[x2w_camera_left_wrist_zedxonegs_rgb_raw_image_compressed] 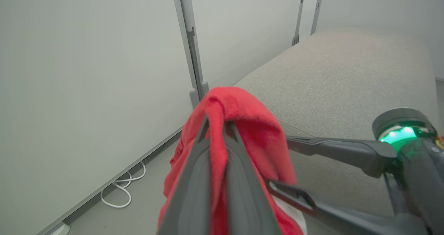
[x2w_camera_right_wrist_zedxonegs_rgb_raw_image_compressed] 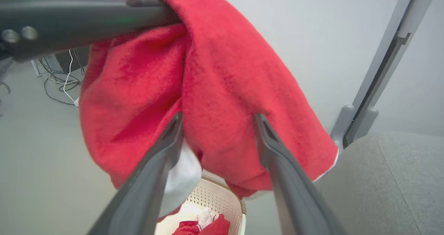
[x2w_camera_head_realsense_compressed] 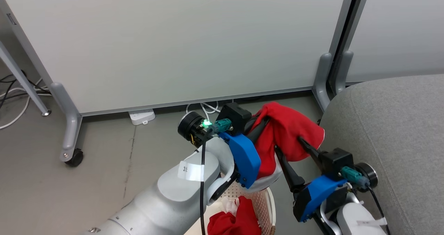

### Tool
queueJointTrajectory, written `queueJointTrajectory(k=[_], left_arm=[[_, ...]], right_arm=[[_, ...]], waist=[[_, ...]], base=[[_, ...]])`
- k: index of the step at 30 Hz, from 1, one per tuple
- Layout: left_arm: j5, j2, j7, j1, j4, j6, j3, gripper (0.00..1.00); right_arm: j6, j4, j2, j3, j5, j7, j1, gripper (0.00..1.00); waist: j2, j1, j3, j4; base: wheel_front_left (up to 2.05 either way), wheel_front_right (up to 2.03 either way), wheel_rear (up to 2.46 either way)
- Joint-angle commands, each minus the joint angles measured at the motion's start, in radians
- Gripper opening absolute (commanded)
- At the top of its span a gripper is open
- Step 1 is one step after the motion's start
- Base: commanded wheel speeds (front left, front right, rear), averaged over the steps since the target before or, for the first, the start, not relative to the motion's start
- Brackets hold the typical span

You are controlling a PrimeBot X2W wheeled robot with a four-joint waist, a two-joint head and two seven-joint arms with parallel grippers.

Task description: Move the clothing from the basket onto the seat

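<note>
Left wrist view, item one: our left gripper, fingers pinched narrow on a bright red soft fabric garment, held aloft. Item two: our right gripper, fingers spread wide, tips against that hanging cloth. Below: cream-white perforated plastic basket, more red clothing inside. Beside: grey fabric-upholstered seat.

The grey floor carries the basket, 1 white power strip, loose white cables and the seat.
</note>
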Motion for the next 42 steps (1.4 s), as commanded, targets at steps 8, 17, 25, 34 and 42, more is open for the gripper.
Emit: queueJointTrajectory(k=[8,17,25,34,42], left_arm=[[-0.055,0.000,-0.014,-0.042,-0.038,0.013,-0.054,0.00],[-0.089,0.000,-0.024,-0.058,-0.054,0.019,-0.086,0.00],[-0.105,0.000,-0.041,-0.064,-0.020,0.027,-0.096,0.00],[-0.120,0.000,-0.045,-0.057,0.005,0.021,-0.106,0.00],[-0.123,0.000,-0.055,-0.064,0.014,0.020,-0.111,0.00]], right_arm=[[0.000,0.142,-0.003,0.004,-0.034,0.036,-0.120,1.00],[0.000,0.243,-0.003,0.065,0.002,-0.006,-0.201,0.00],[0.000,0.273,-0.003,0.100,0.035,-0.028,-0.207,0.00],[0.000,0.287,-0.003,0.101,0.046,-0.038,-0.211,0.00],[0.000,0.296,-0.003,0.107,0.052,-0.044,-0.218,0.00]], waist=[[-0.0001,-0.0001,-0.002,0.014],[-0.0001,-0.0001,-0.010,0.017],[-0.0001,-0.0001,-0.014,0.002],[-0.0001,-0.0001,-0.014,-0.011],[-0.0001,-0.0001,-0.011,-0.016]], base=[[0.00,0.00,0.00],[0.00,0.00,0.00],[0.00,0.00,0.00],[0.00,0.00,0.00],[0.00,0.00,0.00]])
